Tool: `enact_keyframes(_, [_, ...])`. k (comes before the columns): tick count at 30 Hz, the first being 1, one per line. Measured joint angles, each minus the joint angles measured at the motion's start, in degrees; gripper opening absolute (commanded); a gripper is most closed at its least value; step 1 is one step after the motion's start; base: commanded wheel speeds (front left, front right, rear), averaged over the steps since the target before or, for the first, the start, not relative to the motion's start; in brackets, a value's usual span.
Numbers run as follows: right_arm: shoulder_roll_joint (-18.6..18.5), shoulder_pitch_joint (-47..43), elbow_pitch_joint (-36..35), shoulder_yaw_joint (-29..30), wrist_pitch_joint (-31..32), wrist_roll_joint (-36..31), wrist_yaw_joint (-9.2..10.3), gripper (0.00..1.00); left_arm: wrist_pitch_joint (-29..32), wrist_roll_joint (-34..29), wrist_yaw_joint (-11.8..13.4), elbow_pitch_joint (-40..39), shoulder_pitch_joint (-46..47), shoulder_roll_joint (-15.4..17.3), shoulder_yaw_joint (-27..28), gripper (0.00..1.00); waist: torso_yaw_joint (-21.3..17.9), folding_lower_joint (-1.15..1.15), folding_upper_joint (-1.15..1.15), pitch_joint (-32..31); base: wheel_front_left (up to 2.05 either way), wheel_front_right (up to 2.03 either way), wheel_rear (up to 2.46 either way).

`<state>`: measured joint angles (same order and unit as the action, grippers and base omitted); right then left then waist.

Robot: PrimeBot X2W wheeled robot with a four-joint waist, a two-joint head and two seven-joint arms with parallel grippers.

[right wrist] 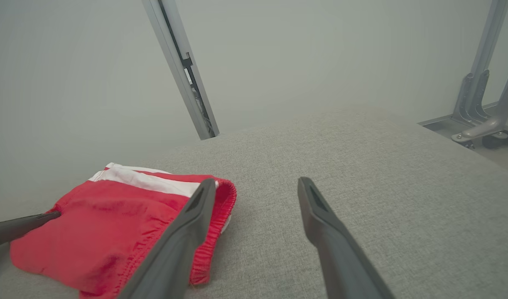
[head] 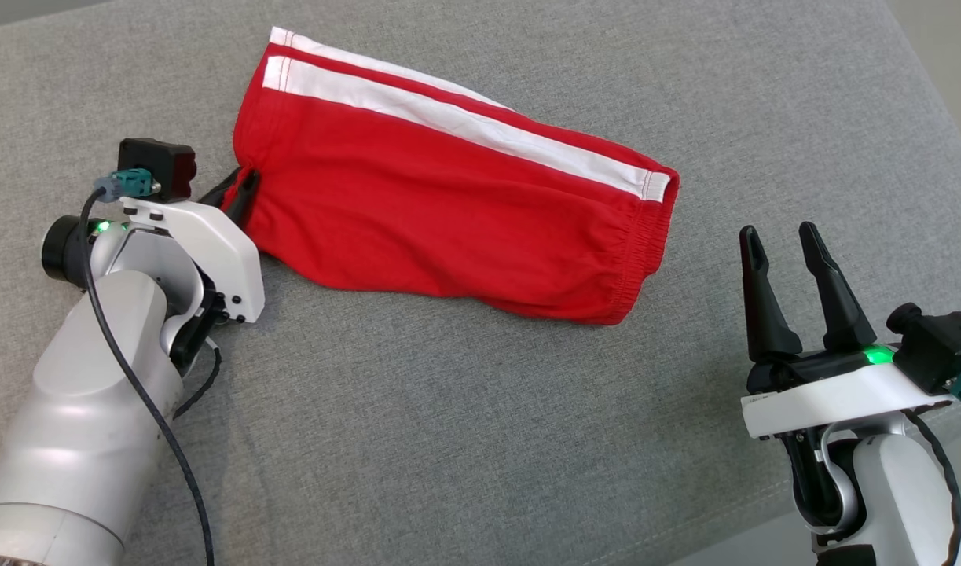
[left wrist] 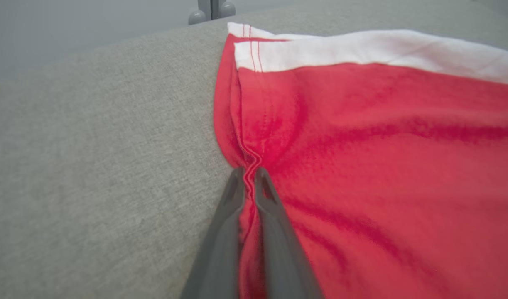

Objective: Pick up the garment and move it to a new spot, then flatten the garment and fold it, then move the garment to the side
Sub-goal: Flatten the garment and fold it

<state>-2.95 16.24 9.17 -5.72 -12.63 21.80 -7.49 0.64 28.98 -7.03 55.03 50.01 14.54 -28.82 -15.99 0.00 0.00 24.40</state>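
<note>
The garment (head: 449, 204) is a pair of red shorts with white side stripes, lying folded on the grey cushion. My left gripper (head: 243, 187) is shut on the garment's left hem edge; in the left wrist view its fingertips (left wrist: 249, 180) pinch a bunched red seam of the garment (left wrist: 382, 166). My right gripper (head: 783, 248) stands open at the lower right, apart from the cloth, its fingers pointing up. In the right wrist view the open right gripper (right wrist: 256, 189) is beside the elastic waistband of the garment (right wrist: 112, 224), and the left gripper's fingers (right wrist: 25, 224) touch the cloth's far end.
The grey fabric cushion (head: 464, 409) spreads under everything, with its edge at the far right. A metal frame post (right wrist: 183, 70) and caster legs (right wrist: 482, 120) stand beyond the cushion against a pale wall.
</note>
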Motion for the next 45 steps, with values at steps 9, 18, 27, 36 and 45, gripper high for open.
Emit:
enact_keyframes(9, [0.0, -0.6, 0.1, 1.8, -0.2, 0.7, 0.0, 1.0, -4.8, 3.1, 0.0, -0.3, -3.1, -1.2, 1.3, 0.0, 2.2, 0.0, 0.0, -1.1, 0.0, 0.0, 0.0])
enact_keyframes(18, [-1.4, -1.8, -1.5, 3.4, 2.0, 0.3, 0.0, 1.0, -9.9, 7.3, 3.5, -11.6, -15.2, -2.7, 4.5, 0.0, 7.1, 0.0, 0.0, -3.2, 0.0, 0.0, 0.0])
enact_keyframes(27, [-2.5, -4.1, -3.5, 4.8, 5.2, -0.7, 0.0, 1.0, -6.1, 9.4, 13.3, -32.0, -31.6, -2.6, 5.6, 0.0, 13.3, 0.0, 0.0, -5.9, 0.0, 0.0, 0.0])
enact_keyframes(36, [-2.6, -4.2, -4.8, 4.4, 6.7, -1.8, 0.0, 1.0, -8.5, 7.8, 18.2, -43.1, -36.2, -1.0, 6.4, 1.0, 14.8, 0.0, 0.0, -7.4, 0.0, 0.0, 0.0])
enact_keyframes(45, [-3.5, -5.2, -5.2, 5.0, 7.4, -4.7, 0.0, 1.0, -15.0, 1.2, 19.7, -48.7, -36.3, 2.6, 10.2, 1.0, 14.7, 0.0, 0.0, -10.8, 0.0, 0.0, 0.0])
